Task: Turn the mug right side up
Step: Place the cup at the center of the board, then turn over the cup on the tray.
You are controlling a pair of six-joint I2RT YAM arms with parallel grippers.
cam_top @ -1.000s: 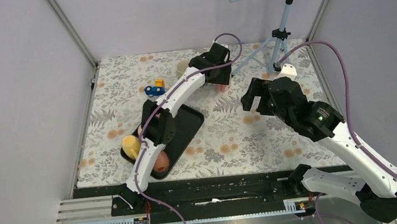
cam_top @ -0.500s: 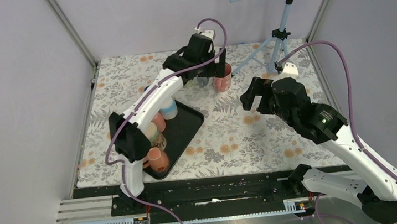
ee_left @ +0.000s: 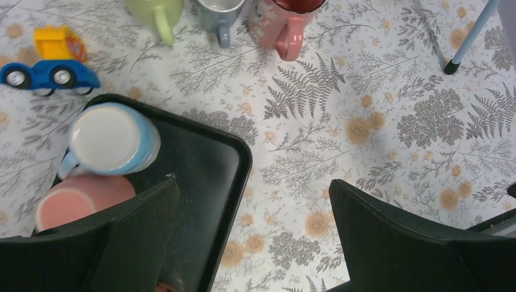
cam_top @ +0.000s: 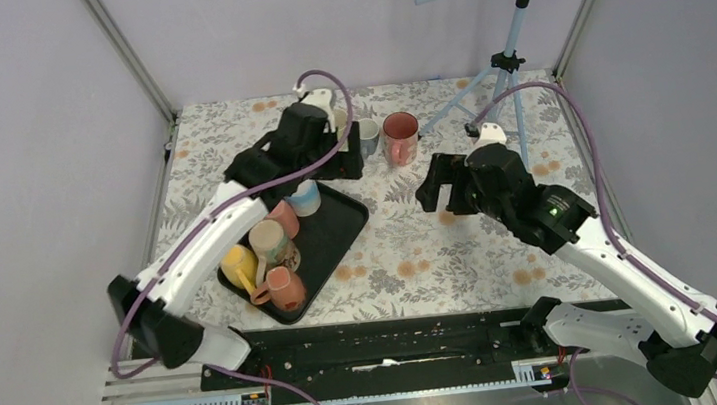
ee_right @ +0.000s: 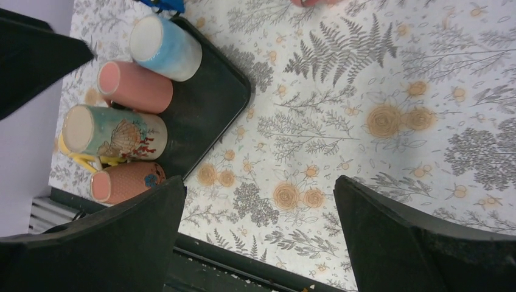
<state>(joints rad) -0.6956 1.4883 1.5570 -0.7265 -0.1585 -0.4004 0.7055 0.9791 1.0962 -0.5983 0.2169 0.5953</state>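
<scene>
A pink mug (cam_top: 401,138) with a dark red inside stands upright on the flowered cloth, its handle toward me (ee_left: 287,38). Nothing holds it. My left gripper (cam_top: 338,162) hovers open just left of it, over the tray's far corner, and in the left wrist view the left gripper (ee_left: 252,182) has only cloth and tray edge between its fingers. A black tray (cam_top: 338,233) carries several mugs base up, among them a blue one (ee_left: 112,140) and a pink one (ee_left: 79,201). Over the cloth right of the tray, my right gripper (cam_top: 438,186) is open and empty.
A green mug (ee_left: 155,12) and a grey-blue mug (ee_left: 218,9) stand upright left of the pink mug. A blue and yellow toy car (ee_left: 45,61) sits beyond the tray. A tripod (cam_top: 497,72) stands at the back right. The right wrist view shows the tray's mugs (ee_right: 112,134).
My left gripper opened and let go of the pink mug, which now stands upright, then drew back left toward the tray. The right gripper shifted slightly left.
</scene>
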